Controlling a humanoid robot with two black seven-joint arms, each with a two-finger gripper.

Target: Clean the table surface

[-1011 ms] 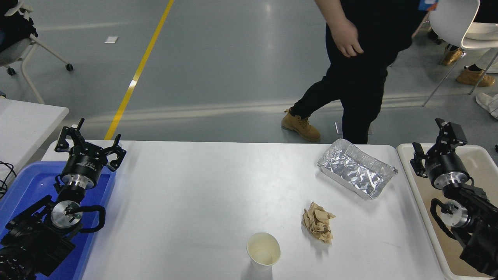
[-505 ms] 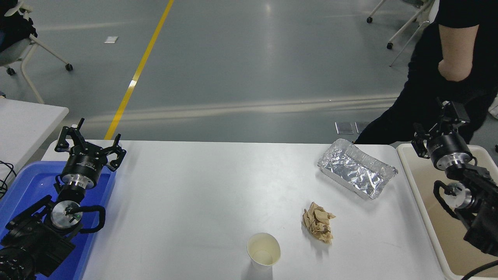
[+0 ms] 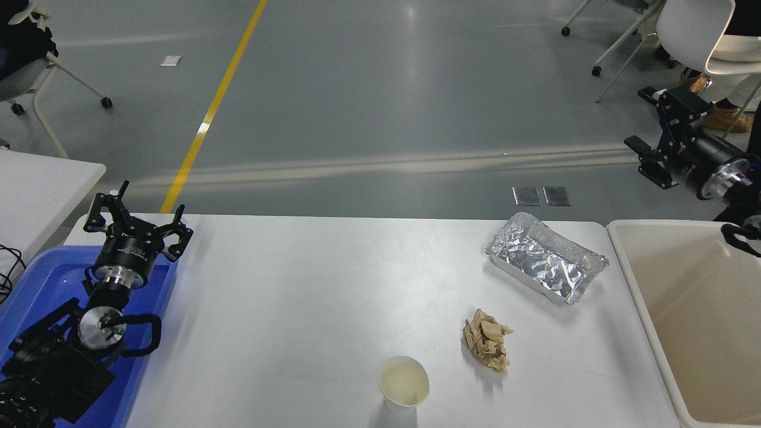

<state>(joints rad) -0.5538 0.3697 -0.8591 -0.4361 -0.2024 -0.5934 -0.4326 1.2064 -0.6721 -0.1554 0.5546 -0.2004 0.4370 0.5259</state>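
The white table surface (image 3: 309, 309) fills the middle of the head view. On it lie a crumpled silver foil tray (image 3: 545, 257) at the back right, a crumpled brown paper wad (image 3: 486, 339) in front of it, and an empty paper cup (image 3: 403, 382) near the front edge. My right gripper (image 3: 657, 128) is open and empty, raised high at the right edge, beyond the table's far side. My left gripper (image 3: 138, 214) is open and empty, parked at the lower left over the blue bin.
A beige bin (image 3: 701, 321) stands at the table's right end. A blue bin (image 3: 35, 297) stands at its left end, under my left arm. A smaller white table (image 3: 41, 184) is at the far left. Chairs (image 3: 695, 30) and seated legs are at the top right.
My right arm has risen from over the beige bin and swung up and away beyond the table's far edge. The person who walked past the far side has left the view.
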